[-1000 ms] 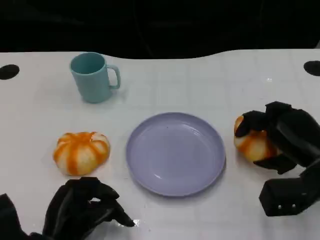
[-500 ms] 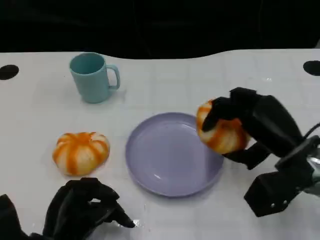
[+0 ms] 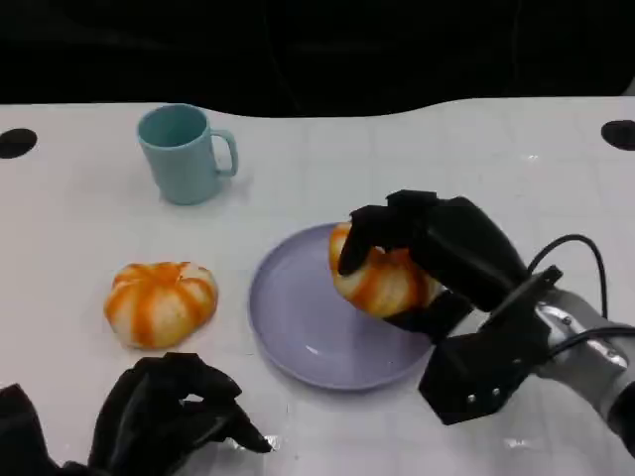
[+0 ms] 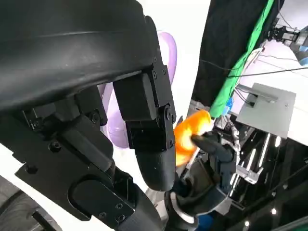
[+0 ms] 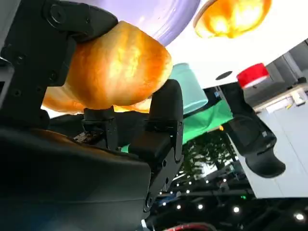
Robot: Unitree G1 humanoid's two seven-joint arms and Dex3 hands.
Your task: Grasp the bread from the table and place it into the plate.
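My right hand (image 3: 437,253) grips an orange-and-white striped bread roll (image 3: 382,283) and holds it over the right part of the lilac plate (image 3: 298,317). In the right wrist view the same roll (image 5: 115,67) sits between the black fingers (image 5: 163,120), with the plate (image 5: 159,14) behind it. A second striped roll (image 3: 161,301) lies on the white table left of the plate. My left hand (image 3: 169,416) rests at the table's near left edge with its fingers curled in, holding nothing. The left wrist view shows the held roll (image 4: 192,132) and the plate (image 4: 166,50) past that hand.
A teal mug (image 3: 184,154) stands at the back left, handle to the right. The second roll (image 5: 231,17) and the mug (image 5: 190,91) also appear in the right wrist view. Black round holes mark the table's far corners (image 3: 18,142).
My right hand has carried the roll leftward from the table right of the plate to above the plate's right part. The left hand and the other roll have stayed put.
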